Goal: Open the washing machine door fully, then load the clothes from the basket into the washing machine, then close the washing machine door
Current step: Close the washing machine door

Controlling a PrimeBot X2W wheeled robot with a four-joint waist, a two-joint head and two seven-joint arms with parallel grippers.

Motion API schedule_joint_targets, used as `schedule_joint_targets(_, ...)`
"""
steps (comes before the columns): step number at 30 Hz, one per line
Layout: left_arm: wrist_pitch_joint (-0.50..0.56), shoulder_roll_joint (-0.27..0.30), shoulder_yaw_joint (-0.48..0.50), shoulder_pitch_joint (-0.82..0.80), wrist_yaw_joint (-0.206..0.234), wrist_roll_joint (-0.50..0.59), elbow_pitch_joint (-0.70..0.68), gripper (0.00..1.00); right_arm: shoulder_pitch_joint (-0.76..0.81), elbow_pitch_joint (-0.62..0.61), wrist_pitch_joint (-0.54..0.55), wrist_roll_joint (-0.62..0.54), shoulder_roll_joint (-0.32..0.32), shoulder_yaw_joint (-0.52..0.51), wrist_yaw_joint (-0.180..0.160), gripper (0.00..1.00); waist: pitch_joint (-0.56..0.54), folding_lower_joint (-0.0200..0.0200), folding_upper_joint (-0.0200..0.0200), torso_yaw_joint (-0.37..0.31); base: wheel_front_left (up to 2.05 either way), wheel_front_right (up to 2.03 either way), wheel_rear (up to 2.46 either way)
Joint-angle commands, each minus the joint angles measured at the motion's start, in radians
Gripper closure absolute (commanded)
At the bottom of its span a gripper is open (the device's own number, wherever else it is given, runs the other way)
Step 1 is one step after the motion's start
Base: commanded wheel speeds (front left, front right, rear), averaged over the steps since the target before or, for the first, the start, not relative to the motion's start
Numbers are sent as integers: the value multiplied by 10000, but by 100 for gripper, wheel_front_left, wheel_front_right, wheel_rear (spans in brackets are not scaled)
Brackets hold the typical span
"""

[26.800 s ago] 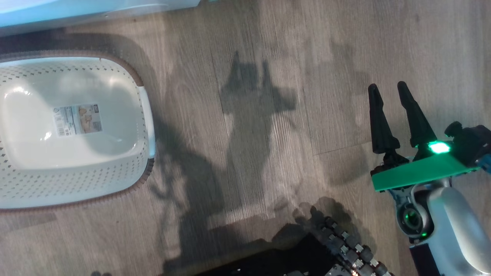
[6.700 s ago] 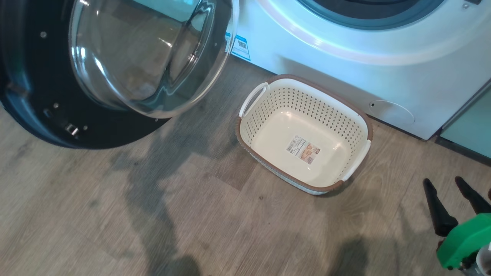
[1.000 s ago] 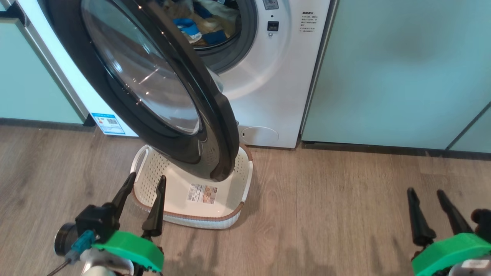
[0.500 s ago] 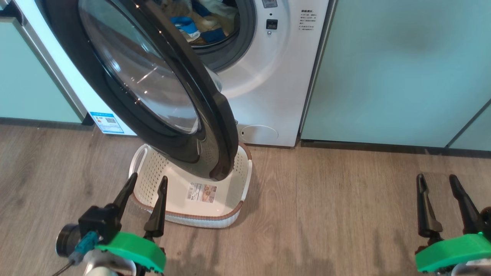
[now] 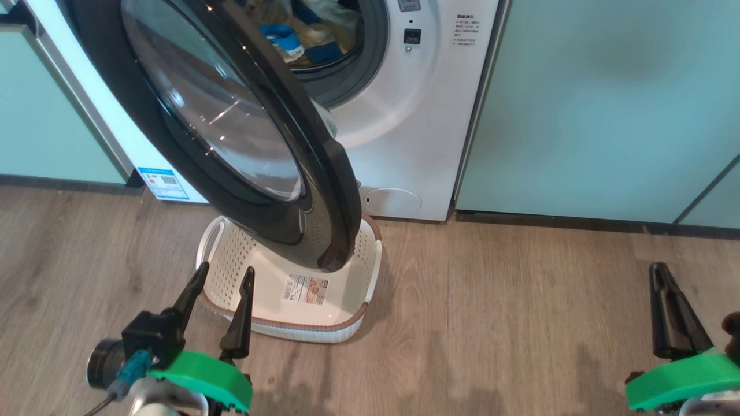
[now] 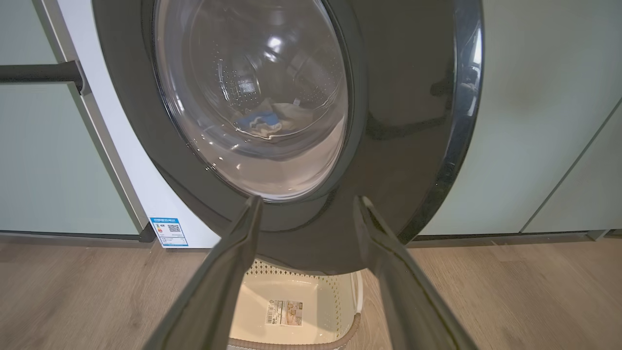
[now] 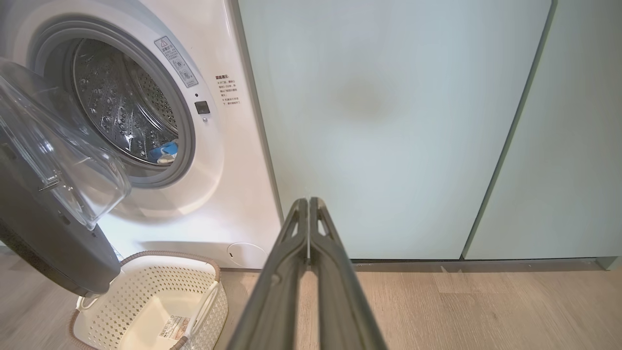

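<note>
Loading looks done. The basket (image 5: 289,330) sits on the floor (image 5: 491,323) close against the washing machine (image 5: 404,115), with nothing in it but its label (image 5: 305,289). The clothes (image 5: 300,34), yellow and blue, lie inside the drum (image 7: 121,112). By my reckoning 2 of 3 steps are finished; what is left is the shutting. The washing machine door (image 5: 231,133) stands swung out at an angle, its lower rim hanging over the basket.

Left gripper (image 5: 226,268): fingers spread wide, empty, just before the basket's near corner, aimed at the door. Right gripper (image 5: 657,271): fingers pressed flat together, nothing between them, over the floor in front of the pale green cabinet panel (image 5: 578,104), well apart from the machine.

Left wrist view: door's outer face nearly square-on, clothes seen through the glass. Right wrist view: the other side, with the glass bowl's inner bulge, the open gap and the perforated steel. Head view takes in both grippers at once.
</note>
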Motion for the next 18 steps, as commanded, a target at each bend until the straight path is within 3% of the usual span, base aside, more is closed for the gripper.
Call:
schedule_joint_targets(1,-130,144,374,-414,47,108,-360,0,-315,-281,-18,14,-109,219,-29,100,8,0,-1,22,0,0,0)
schedule_joint_targets(9,-207,108,260,-541,69,143,-350,0,-378,-218,55,127,-176,239,-29,100,152,0,-1,464,0,0,0)
schedule_joint_targets(18,-274,10,59,-704,27,152,-226,0,-842,193,23,364,-354,592,-29,100,249,0,-1,1482,0,0,0)
